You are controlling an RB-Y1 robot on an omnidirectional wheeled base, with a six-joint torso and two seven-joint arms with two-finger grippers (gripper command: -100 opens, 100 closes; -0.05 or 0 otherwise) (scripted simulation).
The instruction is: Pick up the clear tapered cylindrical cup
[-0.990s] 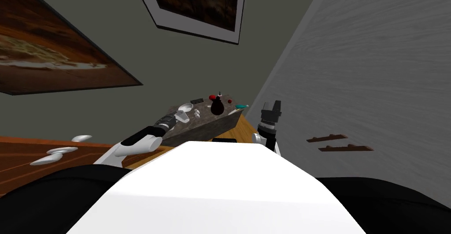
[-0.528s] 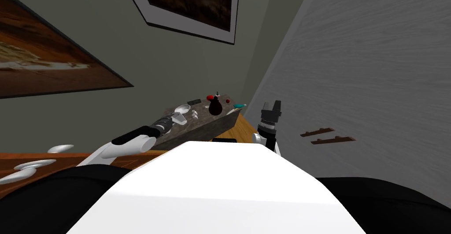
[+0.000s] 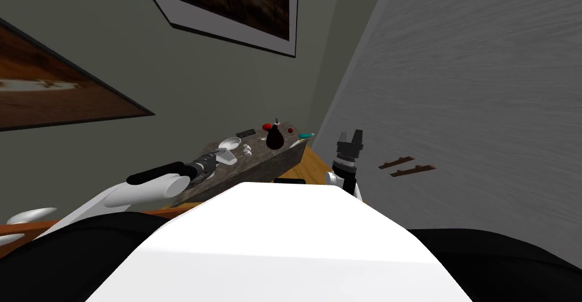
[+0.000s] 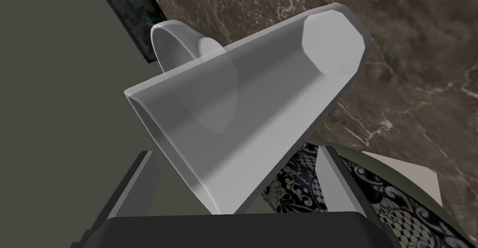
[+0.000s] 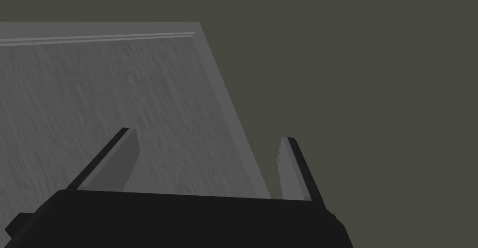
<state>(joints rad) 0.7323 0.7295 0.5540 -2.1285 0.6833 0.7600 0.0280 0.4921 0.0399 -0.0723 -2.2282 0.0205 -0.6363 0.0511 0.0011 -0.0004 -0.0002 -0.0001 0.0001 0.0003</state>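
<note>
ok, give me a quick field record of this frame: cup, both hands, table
left hand: open, one finger on each side of the cup
cup: clear, tapered, wide end nearest the left hand
grip: not closed yet
right hand: open, holding nothing, raised away from the table
table: dark marbled top
also on table: white bowl, dark bulb-shaped bottle

Left claw [image 4: 234, 152] stretched forward and spread apart; right claw [image 5: 206, 134] held upright, likewise spread.

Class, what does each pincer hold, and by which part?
Nothing. The cup sits ungripped between the left pincer's open fingers; the right pincer is open, empty.
</note>
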